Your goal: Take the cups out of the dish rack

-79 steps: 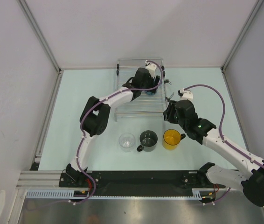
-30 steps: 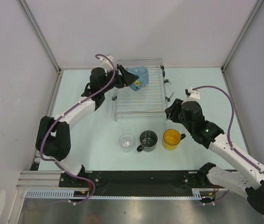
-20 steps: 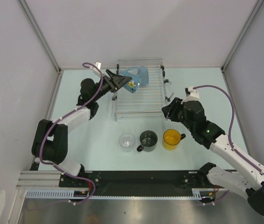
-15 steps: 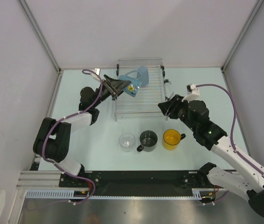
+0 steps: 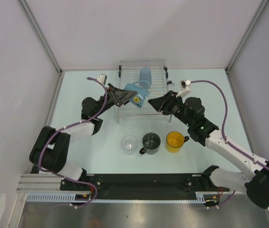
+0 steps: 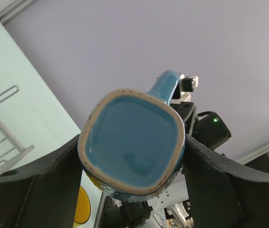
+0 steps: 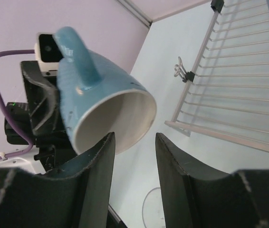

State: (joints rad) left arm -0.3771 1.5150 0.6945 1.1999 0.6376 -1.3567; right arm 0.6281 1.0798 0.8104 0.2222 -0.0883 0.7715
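Observation:
My left gripper (image 5: 126, 96) is shut on the blue handled mug (image 5: 138, 98), held tipped in the air over the front of the dish rack (image 5: 159, 93). The left wrist view shows the mug's squarish base (image 6: 132, 142) clamped between both fingers. My right gripper (image 5: 153, 102) is open and points left at the mug. Its wrist view looks into the mug's white mouth (image 7: 115, 121), whose rim is just beyond the right gripper's fingertips. A pale blue handleless cup (image 5: 145, 75) stands at the back of the rack. The clear glass tumbler (image 5: 129, 144), dark grey mug (image 5: 150, 141) and yellow mug (image 5: 175, 141) stand in a row on the table.
The rack's left side rail with a binder clip (image 7: 184, 72) lies right of the mug in the right wrist view. Both arms meet over the rack's front edge, just behind the row of unloaded cups. White walls close in the table on three sides.
My left arm has lifted the blue mug up out of the rack. My right gripper has swung left toward the mug.

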